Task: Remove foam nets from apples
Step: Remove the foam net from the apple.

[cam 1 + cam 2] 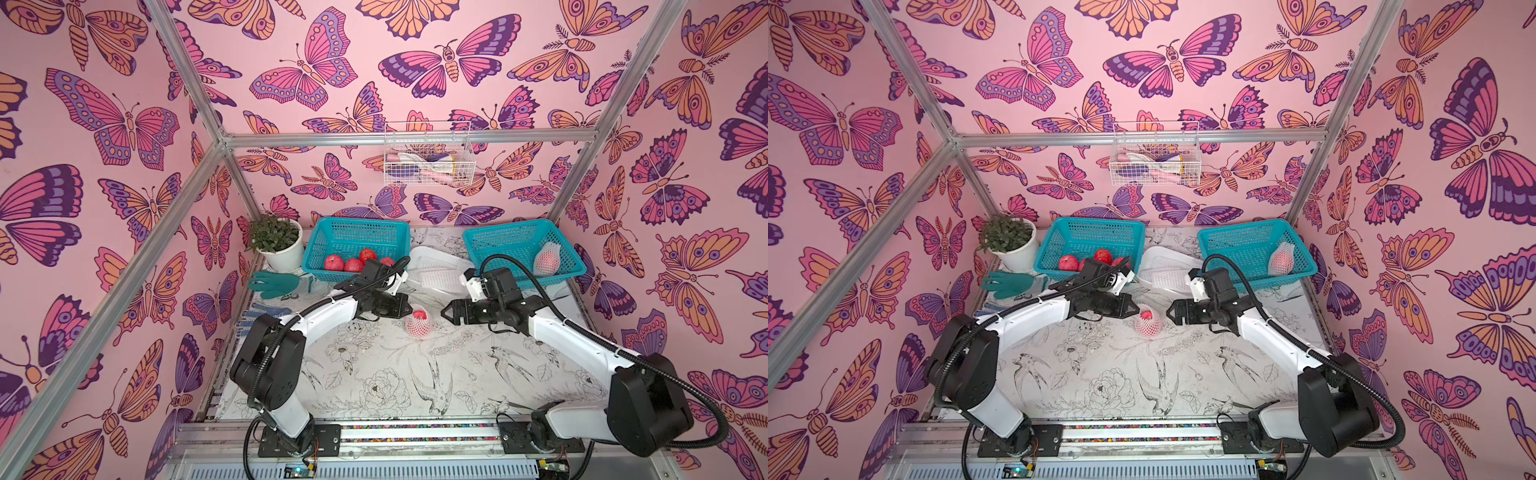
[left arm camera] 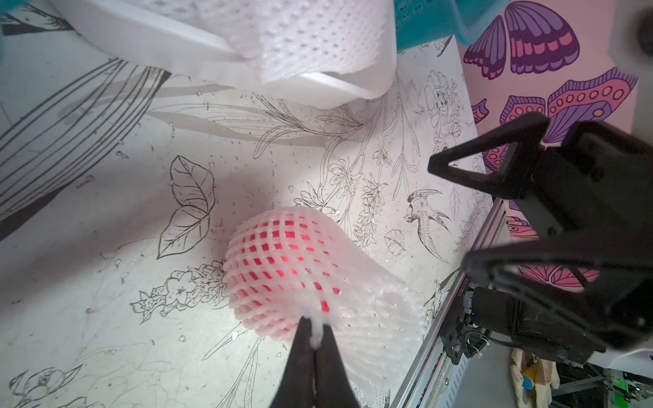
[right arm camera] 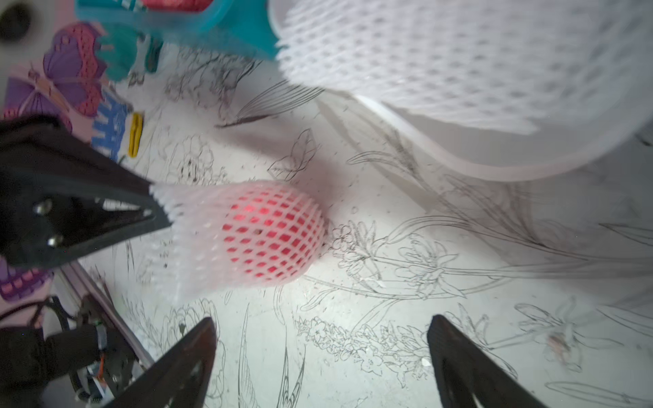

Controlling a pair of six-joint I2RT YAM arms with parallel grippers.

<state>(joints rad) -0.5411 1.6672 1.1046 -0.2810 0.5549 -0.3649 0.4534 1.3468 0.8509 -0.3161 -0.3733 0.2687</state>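
The left claw [image 2: 313,339] is pressed shut on the loose end of the net [image 2: 374,311].
The right claw [image 3: 322,319] is held spread near the netted apple [image 3: 272,229], which lies mid-table [image 1: 374,374]; the apple probably needs gripping so the net can be drawn off.

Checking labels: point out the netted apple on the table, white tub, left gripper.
netted apple [image 1: 417,328], a top view, mesh side
white tub [image 2: 339,84], left wrist view, rim
left gripper [image 2: 313,335], left wrist view, between fingertips

You will find almost nothing legible. In the left wrist view, a short line of white characters [image 2: 463,290] sits on a black part [image 2: 494,311] near the right pincer [image 2: 448,213], possibly a serial number, too small to read.
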